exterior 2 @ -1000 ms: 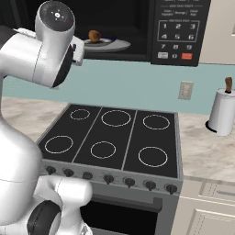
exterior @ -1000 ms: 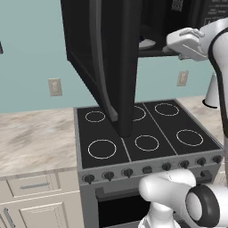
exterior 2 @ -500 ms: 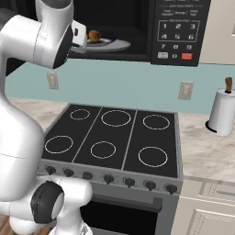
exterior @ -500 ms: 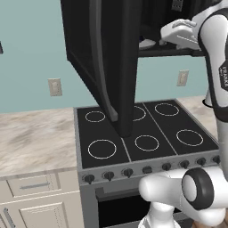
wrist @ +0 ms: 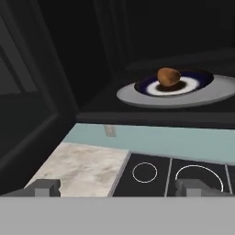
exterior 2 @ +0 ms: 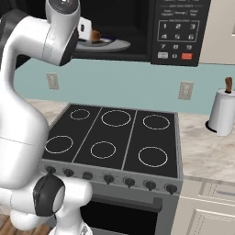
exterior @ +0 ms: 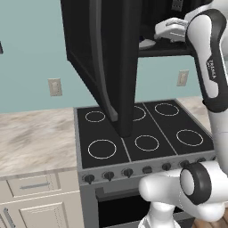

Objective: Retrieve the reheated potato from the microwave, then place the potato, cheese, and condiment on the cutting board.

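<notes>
Microwave [exterior 2: 151,27] door [exterior: 111,62], swung wide at the left, hangs out over the black stovetop [exterior 2: 114,142]; just right of it the cavity is open, and inside, on a small dark plate [wrist: 176,87] resting on the grey turntable [wrist: 137,97], sits the potato [wrist: 168,76]. In the right base view the potato [exterior 2: 95,35] shows just beyond the white hand, at the cavity mouth.

Gripper [wrist: 118,187] is spread wide with nothing between its tips, which stand short of the cavity, lower than the turntable and to the potato's left in the hand view.

Potato looks small, firm and light, with a rounded skin that may roll or slip; I would pinch it across its narrower middle, low enough that the pads pass its widest part, without scraping the plate. The plate looks free to slide if nudged.

Door at the left and the cavity roof and sill bound the way in, so the reach is tight. Further right are the keypad [exterior 2: 176,32], a wall outlet [exterior 2: 185,90], and a paper towel roll [exterior 2: 223,112] on the counter [exterior 2: 206,156], all well clear.
</notes>
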